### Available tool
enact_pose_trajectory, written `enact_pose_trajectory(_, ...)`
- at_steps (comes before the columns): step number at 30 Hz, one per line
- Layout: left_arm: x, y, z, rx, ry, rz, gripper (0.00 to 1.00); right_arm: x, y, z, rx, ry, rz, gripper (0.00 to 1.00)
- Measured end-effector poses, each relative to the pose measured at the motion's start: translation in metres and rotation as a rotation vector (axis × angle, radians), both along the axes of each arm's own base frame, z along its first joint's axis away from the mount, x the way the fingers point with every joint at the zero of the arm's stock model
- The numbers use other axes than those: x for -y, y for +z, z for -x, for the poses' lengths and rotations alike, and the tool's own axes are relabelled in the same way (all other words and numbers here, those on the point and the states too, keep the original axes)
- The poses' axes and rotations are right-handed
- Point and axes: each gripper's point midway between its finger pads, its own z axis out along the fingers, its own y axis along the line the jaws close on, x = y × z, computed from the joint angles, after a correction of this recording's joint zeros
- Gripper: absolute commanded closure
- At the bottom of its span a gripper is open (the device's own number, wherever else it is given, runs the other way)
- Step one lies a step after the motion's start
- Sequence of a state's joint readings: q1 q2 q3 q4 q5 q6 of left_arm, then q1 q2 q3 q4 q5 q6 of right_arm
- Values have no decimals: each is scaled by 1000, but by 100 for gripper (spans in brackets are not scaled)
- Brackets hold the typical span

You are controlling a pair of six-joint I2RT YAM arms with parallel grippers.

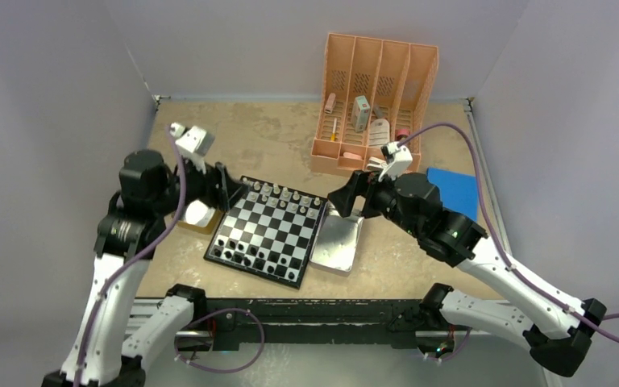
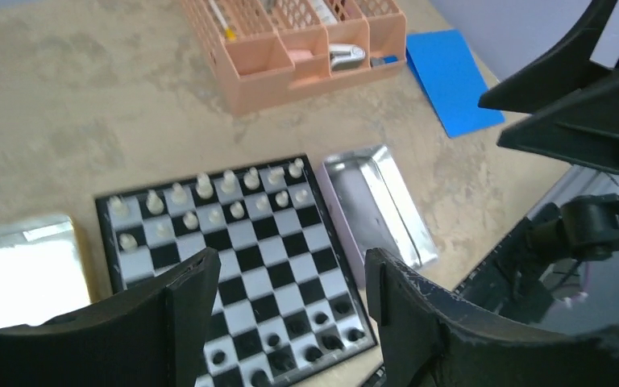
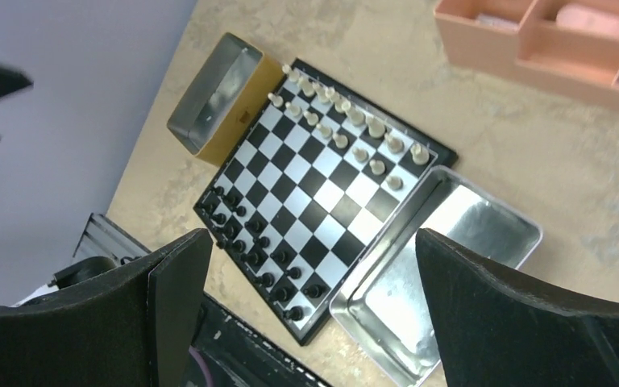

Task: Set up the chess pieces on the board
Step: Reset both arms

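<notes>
Chess pieces (image 2: 204,187) line both ends of the board (image 1: 270,227). The left end effector (image 2: 290,266) and right end effector (image 3: 313,242) hang released and empty, so a low pass could topple them.

Comes to one board (image 3: 314,185), sixteen silvery-white chess pieces (image 3: 360,153) in two rows of eight, and black chess pieces (image 3: 267,280) too crowded to count exactly. Adds one silver tray (image 3: 419,290), one gold-sided tin (image 3: 209,97), one four-slot peach organiser (image 1: 379,56), one blue sheet (image 1: 455,189).
</notes>
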State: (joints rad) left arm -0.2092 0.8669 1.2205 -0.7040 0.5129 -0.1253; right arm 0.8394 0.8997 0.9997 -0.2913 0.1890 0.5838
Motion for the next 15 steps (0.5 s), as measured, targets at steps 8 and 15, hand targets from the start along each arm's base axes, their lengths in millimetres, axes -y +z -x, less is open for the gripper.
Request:
enact_pose_trajectory(8,-19,-94,59,-296,209,140,30,10,-50,8,-121,-72,-19,1)
enact_pose_trajectory(15,-24,-111,83,-350,251,180,29,32,-69,21,-144,-105,6,1)
